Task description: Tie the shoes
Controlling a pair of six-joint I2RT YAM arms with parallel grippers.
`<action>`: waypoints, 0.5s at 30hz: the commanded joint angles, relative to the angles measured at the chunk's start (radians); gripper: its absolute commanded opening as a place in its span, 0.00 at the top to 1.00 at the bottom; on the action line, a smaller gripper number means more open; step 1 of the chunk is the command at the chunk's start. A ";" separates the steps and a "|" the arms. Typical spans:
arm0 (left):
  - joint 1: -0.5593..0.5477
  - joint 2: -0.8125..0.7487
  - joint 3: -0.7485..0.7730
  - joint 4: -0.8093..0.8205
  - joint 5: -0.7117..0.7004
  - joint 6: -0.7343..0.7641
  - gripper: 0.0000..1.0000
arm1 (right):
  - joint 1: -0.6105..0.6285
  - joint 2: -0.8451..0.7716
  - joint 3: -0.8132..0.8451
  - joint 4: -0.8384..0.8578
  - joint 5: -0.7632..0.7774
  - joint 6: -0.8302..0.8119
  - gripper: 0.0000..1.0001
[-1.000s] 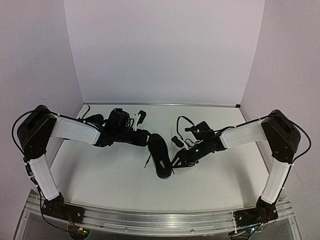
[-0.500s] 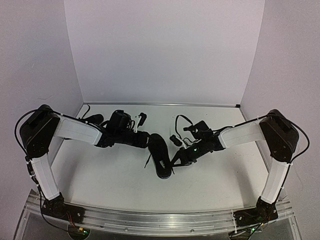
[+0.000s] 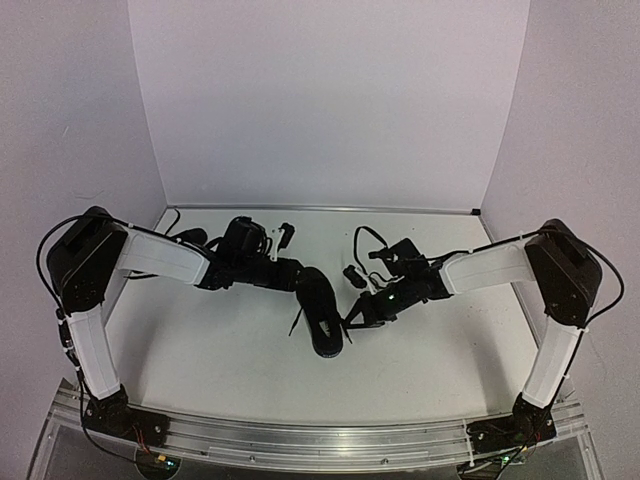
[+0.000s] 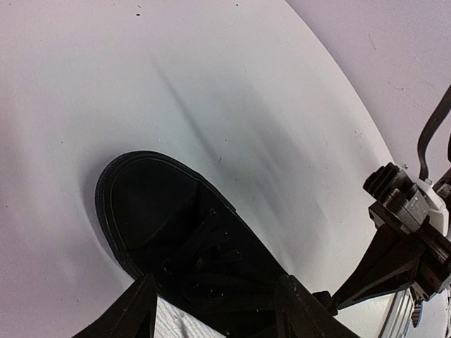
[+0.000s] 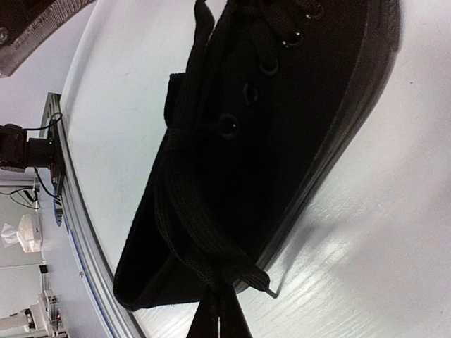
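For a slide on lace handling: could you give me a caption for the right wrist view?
Right tool pinching the loose lace of a black shoe on the white table.

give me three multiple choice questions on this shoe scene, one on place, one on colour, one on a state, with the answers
1. Where does the black low-top lace-up shoe lie?
A) mid-table, between the left tool and the right tool
B) against the back wall
C) on the metal rail

2. What colour is the table top?
A) white
B) green
C) brown

3. How is the left tool set?
A) shut on a lace
B) open, fingers either side of the shoe
C) out of view

Answers:
1 A, the top view shows both arms' tips meeting at it.
2 A, the bare surface is white in every view.
3 B, the left wrist view shows a wide gap with the shoe in it.
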State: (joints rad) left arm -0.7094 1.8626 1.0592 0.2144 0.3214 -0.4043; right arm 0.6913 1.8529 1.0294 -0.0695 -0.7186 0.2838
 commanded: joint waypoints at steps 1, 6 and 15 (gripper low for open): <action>0.005 0.024 0.050 -0.009 0.013 -0.027 0.41 | -0.008 -0.035 0.010 -0.018 0.074 0.004 1.00; 0.006 0.046 0.057 -0.007 0.029 -0.034 0.42 | -0.008 -0.021 0.022 -0.020 0.078 0.003 1.00; 0.005 0.111 0.092 -0.010 0.075 -0.055 0.49 | -0.008 -0.012 0.029 -0.021 0.077 -0.002 1.00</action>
State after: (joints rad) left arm -0.7078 1.9430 1.0986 0.1990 0.3561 -0.4449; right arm 0.6876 1.8523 1.0298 -0.0841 -0.6598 0.2859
